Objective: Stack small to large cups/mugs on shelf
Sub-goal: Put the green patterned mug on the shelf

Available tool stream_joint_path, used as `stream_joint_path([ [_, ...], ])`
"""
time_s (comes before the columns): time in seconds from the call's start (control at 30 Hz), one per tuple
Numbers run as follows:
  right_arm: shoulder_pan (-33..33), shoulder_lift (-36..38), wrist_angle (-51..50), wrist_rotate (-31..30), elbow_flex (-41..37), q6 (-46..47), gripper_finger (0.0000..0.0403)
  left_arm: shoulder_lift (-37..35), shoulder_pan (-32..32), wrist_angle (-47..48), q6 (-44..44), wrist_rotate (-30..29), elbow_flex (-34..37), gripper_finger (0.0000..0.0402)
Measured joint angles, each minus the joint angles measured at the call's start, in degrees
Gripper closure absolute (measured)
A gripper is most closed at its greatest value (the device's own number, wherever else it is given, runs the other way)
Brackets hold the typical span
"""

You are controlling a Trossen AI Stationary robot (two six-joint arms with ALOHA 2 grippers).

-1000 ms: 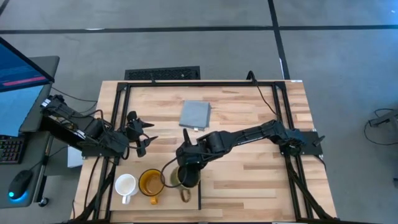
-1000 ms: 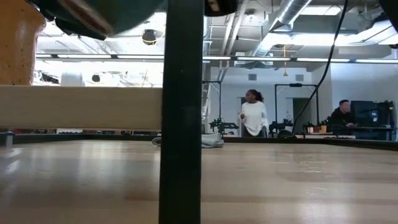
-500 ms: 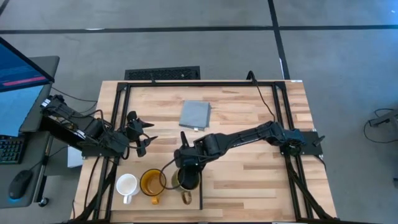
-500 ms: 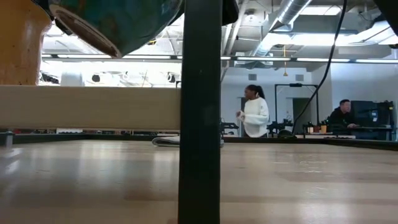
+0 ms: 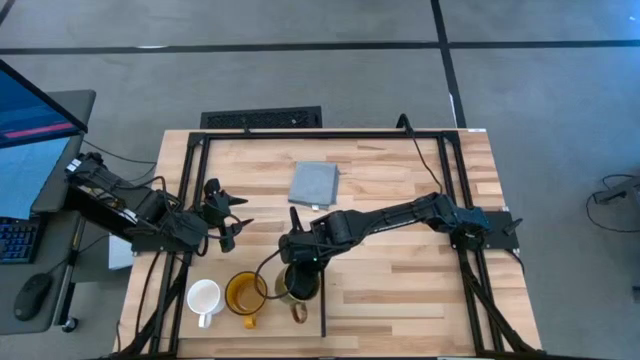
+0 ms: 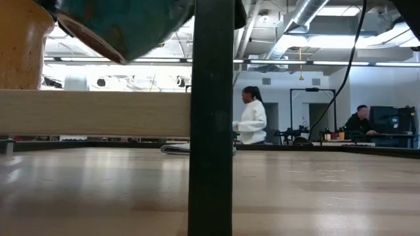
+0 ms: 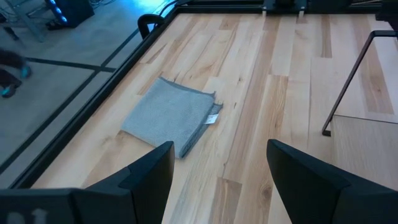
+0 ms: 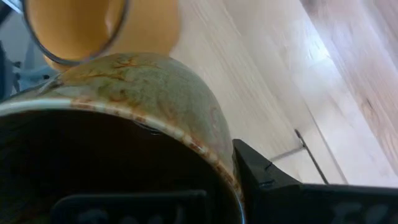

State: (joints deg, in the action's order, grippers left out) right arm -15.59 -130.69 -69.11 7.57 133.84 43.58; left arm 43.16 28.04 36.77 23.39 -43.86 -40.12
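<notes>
A: Left to right, high view. Left gripper [image 5: 232, 222] parked near the left table edge, well apart from the mugs, fingers [image 7: 149, 171] spread, nothing between them. It looks out over the grey pad [image 7: 171, 116].

B: Mugs?

A: Three in a row on the shelf [image 5: 195, 325] at the near edge. White mug [image 5: 203, 297] leftmost, amber mug [image 5: 243, 292] just beside it, dark mug [image 5: 301, 288] rightmost, tan handle [image 5: 299, 316] pointing toward the near edge.

B: Right gripper?

A: Right gripper [image 5: 297, 262] sits directly over the dark mug, pinching its rim wall: one finger [image 8: 273, 186] outside the glaze, the other inside the bowl. Jaws nearly together, only the wall between them.

B: Seated or lifted?

A: Low view shows the dark mug [image 6: 125, 23] tilted, its base above the shelf edge [image 6: 92, 113]. My judgement: it hangs in the grip, not resting. The amber mug [image 6: 20, 46] stands upright beside it, very close; whether they touch, cannot tell.

B: Handling notes?

A: Glazed ceramic, so stiff, heavy for a rim pinch, slick and chip-prone. A one-wall grip lets it swing, hence the tilt. Judgement: hold deep on the rim wall away from the handle, move slowly, set down level, mind the amber neighbour.
</notes>
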Motion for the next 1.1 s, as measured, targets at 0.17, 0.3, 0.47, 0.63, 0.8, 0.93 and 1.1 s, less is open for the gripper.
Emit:
stream_joint_path([
  [0.17,0.4,0.0,2.3,0.2,0.0,-0.1,0.0362,0.0,0.0,0.0,0.0,0.0,0.0,0.0154],
  [0.3,0.3,0.0,2.0,0.1,-0.1,-0.1,0.0362,0.0,0.0,0.0,0.0,0.0,0.0,0.0154],
  [0.47,0.5,-1.7,4.0,1.5,-0.1,-0.1,0.0362,0.0,0.0,0.0,0.0,0.0,0.0,0.0154],
  [0.63,0.2,-3.9,5.5,2.7,-0.1,-1.3,0.0362,0.0,0.0,0.8,0.0,0.0,0.0,0.0154],
  [0.8,0.3,-3.7,3.8,1.4,0.0,-1.4,0.0362,0.0,0.0,1.7,0.4,0.1,0.0,0.0154],
  [0.93,0.3,-3.5,-0.2,0.7,0.6,-1.6,0.0362,0.0,0.0,1.6,0.4,0.1,0.0,0.0154],
  [1.1,0.3,-3.1,-1.8,1.0,1.2,-1.6,0.0362,0.0,0.0,1.5,0.4,0.1,0.0,0.0154],
])
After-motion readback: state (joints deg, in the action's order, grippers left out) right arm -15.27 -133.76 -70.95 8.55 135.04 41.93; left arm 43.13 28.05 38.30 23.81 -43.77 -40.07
